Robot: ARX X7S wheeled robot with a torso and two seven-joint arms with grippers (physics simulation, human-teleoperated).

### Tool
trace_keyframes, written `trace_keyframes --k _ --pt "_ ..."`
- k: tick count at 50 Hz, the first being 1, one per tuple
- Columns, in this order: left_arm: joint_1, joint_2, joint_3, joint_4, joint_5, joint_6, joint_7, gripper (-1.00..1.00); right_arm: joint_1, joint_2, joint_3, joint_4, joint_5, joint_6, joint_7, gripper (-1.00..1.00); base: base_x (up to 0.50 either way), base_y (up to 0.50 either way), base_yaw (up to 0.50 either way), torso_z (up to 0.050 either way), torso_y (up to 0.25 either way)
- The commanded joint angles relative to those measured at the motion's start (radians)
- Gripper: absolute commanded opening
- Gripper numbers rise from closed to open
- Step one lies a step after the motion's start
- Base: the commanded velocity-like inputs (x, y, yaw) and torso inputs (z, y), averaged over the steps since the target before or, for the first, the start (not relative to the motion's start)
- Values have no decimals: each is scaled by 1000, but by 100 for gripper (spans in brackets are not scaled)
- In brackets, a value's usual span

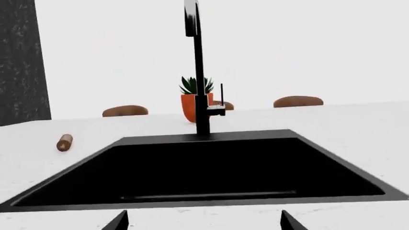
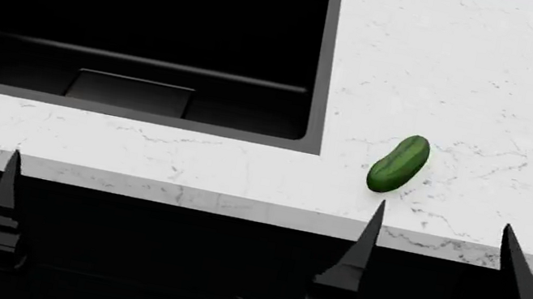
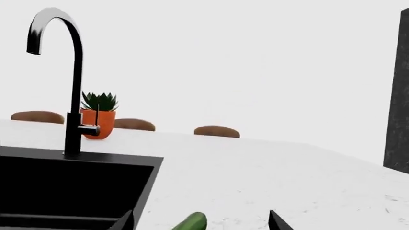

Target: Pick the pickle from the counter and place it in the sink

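Observation:
The dark green pickle point(image 2: 399, 164) lies on the white marble counter point(image 2: 477, 72), just right of the black sink point(image 2: 326, 61) and near the front edge. My right gripper point(image 2: 442, 230) is open at the counter's front edge, just short of the pickle. In the right wrist view the pickle's end point(image 3: 190, 223) shows between the spread fingers of that gripper point(image 3: 203, 225). My left gripper point(image 1: 204, 225) is open and empty, facing the sink basin point(image 1: 204, 167); only one of its fingers point(image 2: 10, 182) shows in the head view.
A black faucet point(image 1: 199, 72) rises behind the basin; a grey drain plate point(image 2: 128, 92) lies in it. An orange plant pot point(image 1: 191, 106) stands behind the faucet. A small brown cylinder point(image 1: 64, 142) lies on the counter beside the sink. Dark panels point(image 3: 396, 96) stand at the sides.

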Motion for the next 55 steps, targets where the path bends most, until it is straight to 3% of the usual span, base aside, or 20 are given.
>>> trace_keyframes --k 1,11,32,55 --pt "-82 -21 -5 41 -23 -90 -1 100 74 20 34 -57 47 128 3 100 0 0 0 0 0" --pt "-106 -23 -16 65 -74 -160 8 100 139 23 70 -127 113 288 12 100 0 0 0 0 0" --pt "-93 -34 5 80 -65 -152 -7 100 87 15 142 -155 176 223 -12 100 144 381 0 0 0" --pt "-101 -38 27 81 -64 -153 -20 100 46 13 172 -153 204 164 -20 100 374 101 0 0 0"
